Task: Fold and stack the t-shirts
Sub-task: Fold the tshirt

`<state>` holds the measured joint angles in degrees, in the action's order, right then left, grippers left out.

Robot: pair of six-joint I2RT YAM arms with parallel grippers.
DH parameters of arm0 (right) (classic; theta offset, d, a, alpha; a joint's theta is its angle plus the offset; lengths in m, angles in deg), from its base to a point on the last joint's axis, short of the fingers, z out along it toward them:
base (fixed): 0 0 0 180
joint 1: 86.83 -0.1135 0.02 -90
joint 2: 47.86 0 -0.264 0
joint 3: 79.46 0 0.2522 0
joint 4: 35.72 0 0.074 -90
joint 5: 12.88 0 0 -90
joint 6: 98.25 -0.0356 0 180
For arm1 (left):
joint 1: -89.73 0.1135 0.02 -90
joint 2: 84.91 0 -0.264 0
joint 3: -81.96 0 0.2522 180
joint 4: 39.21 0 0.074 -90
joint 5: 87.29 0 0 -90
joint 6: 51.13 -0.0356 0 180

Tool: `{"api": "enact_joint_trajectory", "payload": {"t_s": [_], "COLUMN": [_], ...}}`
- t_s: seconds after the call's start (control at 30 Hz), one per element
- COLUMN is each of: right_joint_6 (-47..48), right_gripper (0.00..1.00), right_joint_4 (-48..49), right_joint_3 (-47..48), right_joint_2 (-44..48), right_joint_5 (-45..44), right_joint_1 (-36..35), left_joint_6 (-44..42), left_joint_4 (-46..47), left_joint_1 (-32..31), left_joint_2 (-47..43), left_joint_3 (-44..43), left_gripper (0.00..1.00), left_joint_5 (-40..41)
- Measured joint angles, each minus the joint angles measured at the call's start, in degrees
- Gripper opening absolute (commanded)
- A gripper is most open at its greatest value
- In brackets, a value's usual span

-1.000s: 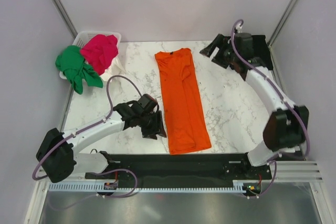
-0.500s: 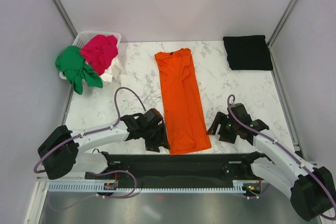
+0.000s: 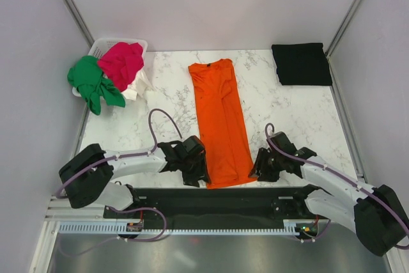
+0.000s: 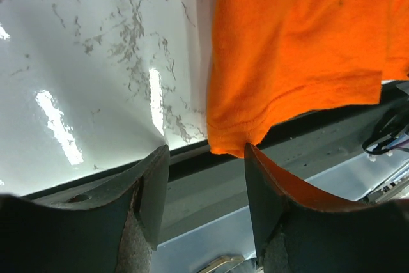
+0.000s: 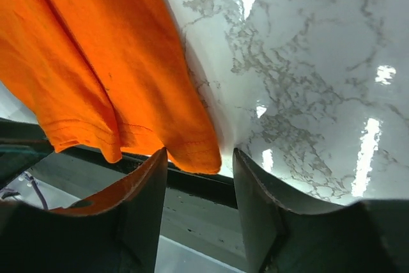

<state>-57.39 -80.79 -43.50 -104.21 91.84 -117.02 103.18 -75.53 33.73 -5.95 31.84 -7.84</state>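
The orange t-shirt (image 3: 220,119) lies folded into a long strip down the middle of the marble table, its hem hanging over the near edge. My left gripper (image 3: 203,178) is open at the hem's left corner (image 4: 233,142). My right gripper (image 3: 257,172) is open at the hem's right corner (image 5: 198,151). Neither is closed on the cloth. A folded black t-shirt (image 3: 301,63) lies at the back right. Green (image 3: 92,81) and magenta-red (image 3: 121,62) shirts are heaped over the basket, with a white one (image 3: 137,84) beneath.
A white plastic basket (image 3: 102,46) stands at the back left corner. A black base rail (image 3: 223,199) runs along the table's near edge, just below the shirt's hem. Grey walls enclose the table on three sides.
My right arm swung from the back right, leaving the black shirt there, down to the orange hem's right corner. My left gripper slid toward the hem's left corner.
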Motion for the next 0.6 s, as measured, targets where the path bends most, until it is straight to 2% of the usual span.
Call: {"api": "enact_joint_trajectory", "payload": {"t_s": [0.2,0.3,0.4,0.43,0.5,0.53,0.6], "right_joint_6": [0.81,1.14,1.68,1.86,2.27,2.45,2.84], "right_gripper": [0.30,0.19,0.06,0.02,0.00,0.00,0.00], "right_joint_4": [1.20,1.36,1.55,1.64,1.75,1.75,1.73], "right_joint_3": [0.24,0.24,0.24,0.24,0.24,0.24,0.24], "right_joint_2": [-2.38,-3.06,-3.56,-3.67,-3.72,-3.72,-3.67], "right_joint_5": [0.55,0.48,0.33,0.33,0.37,0.39,0.44], "right_joint_1": [-0.83,-0.92,-1.03,-1.07,-1.09,-1.09,-1.09], "left_joint_6": [0.83,1.11,1.44,1.62,1.95,2.01,2.01], "left_joint_4": [3.48,5.18,6.10,6.29,6.49,6.56,6.58], "left_joint_1": [-0.07,-0.15,-0.28,-0.33,-0.37,-0.35,-0.39], "left_joint_2": [3.32,4.44,5.27,5.68,6.34,6.60,6.67], "left_joint_3": [-0.11,-0.33,-0.35,-0.37,-0.44,-0.46,-0.63], "left_gripper": [0.52,0.46,0.30,0.18,0.06,0.02,0.02], "left_joint_5": [-1.95,-2.80,-3.08,-3.17,-2.99,-3.13,-3.13]}}
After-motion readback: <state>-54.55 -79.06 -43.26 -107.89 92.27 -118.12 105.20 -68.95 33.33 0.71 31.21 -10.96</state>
